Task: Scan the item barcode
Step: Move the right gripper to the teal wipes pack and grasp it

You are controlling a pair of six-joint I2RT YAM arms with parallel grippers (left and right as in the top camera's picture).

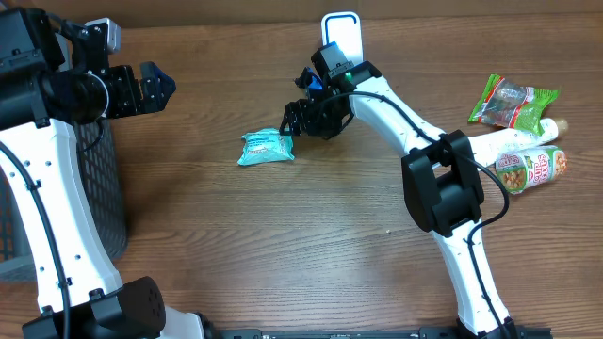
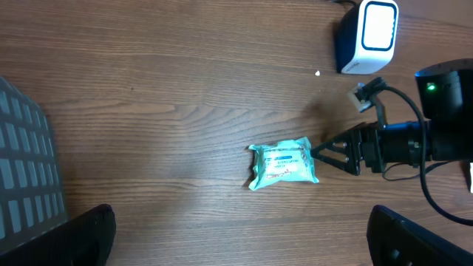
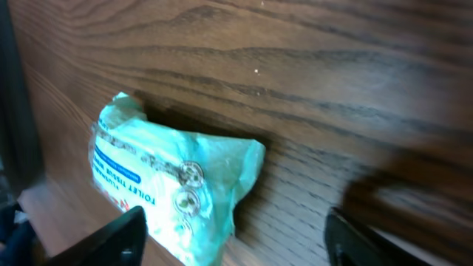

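The item, a teal tissue packet [image 1: 267, 147], lies flat on the wooden table left of centre. It also shows in the left wrist view [image 2: 284, 164] and, close up, in the right wrist view [image 3: 159, 181]. My right gripper [image 1: 294, 121] is low at the packet's right end. Its jaws are apart, and the packet's end lies between them [image 3: 236, 240] without being squeezed. The white and blue scanner [image 1: 341, 33] stands at the table's far edge behind that arm. My left gripper [image 1: 155, 89] hangs wide open at the far left, well above the table [image 2: 240, 247], with nothing in it.
A dark mesh basket [image 1: 94, 188] stands at the left edge beneath the left arm. At the right lie a green snack bag [image 1: 513, 102], a white bottle [image 1: 513, 139] and a printed snack tube [image 1: 532, 168].
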